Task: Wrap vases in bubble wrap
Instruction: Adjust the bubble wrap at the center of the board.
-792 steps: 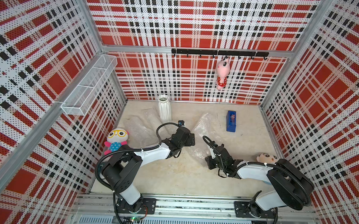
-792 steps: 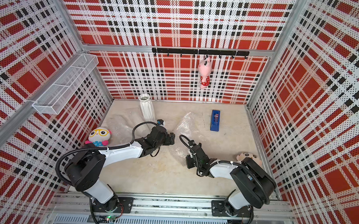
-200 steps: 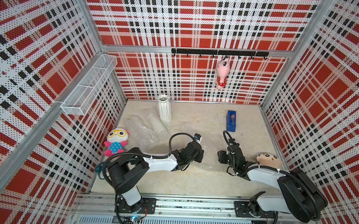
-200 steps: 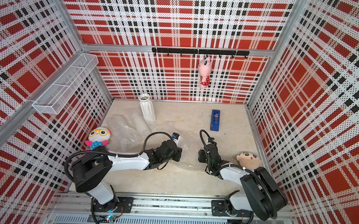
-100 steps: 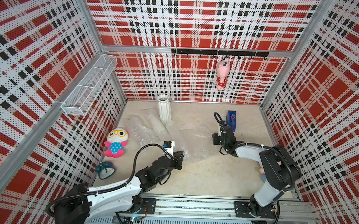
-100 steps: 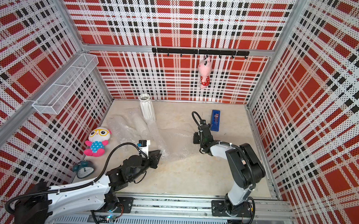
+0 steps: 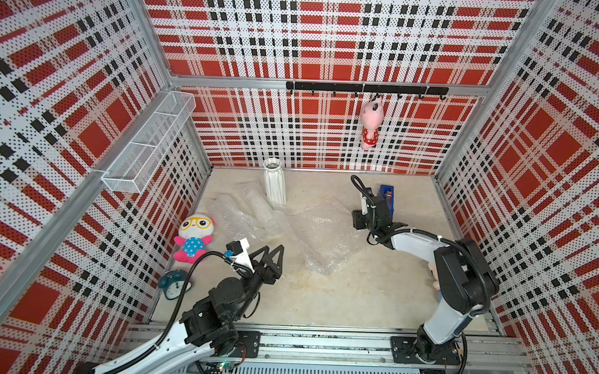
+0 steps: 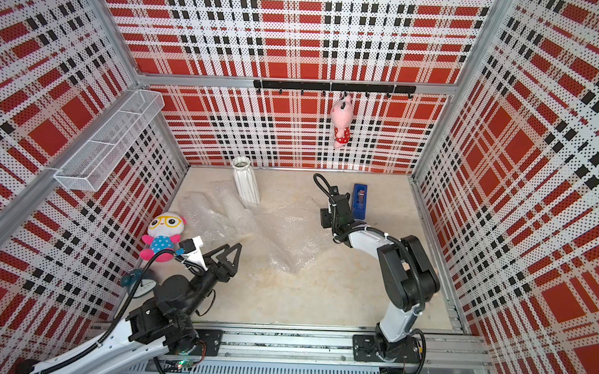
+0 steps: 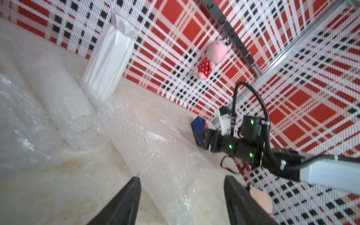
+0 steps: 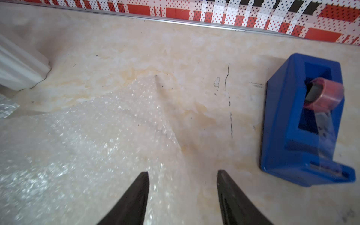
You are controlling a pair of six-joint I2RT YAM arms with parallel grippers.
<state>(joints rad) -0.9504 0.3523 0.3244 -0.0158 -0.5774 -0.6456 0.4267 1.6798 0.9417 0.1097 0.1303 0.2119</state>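
Note:
A tall white ribbed vase stands upright near the back wall. Bubble wrap lies spread on the table in front of it, with crumpled bundles to its left. My left gripper hangs open and empty above the wrap's near-left edge. My right gripper is open and empty at the wrap's far-right edge; one finger is over the wrap, the other over bare table. In both top views its wrist hides the fingers.
A blue tape dispenser sits close beside my right gripper. A plush doll with glasses and a small clock lie by the left wall. A pink plush hangs on the back rail. A wire basket juts from the left wall.
My left arm has pulled back from the table's middle to the front left, and its gripper has partly closed. My right arm has swung from the front right to the back beside the dispenser.

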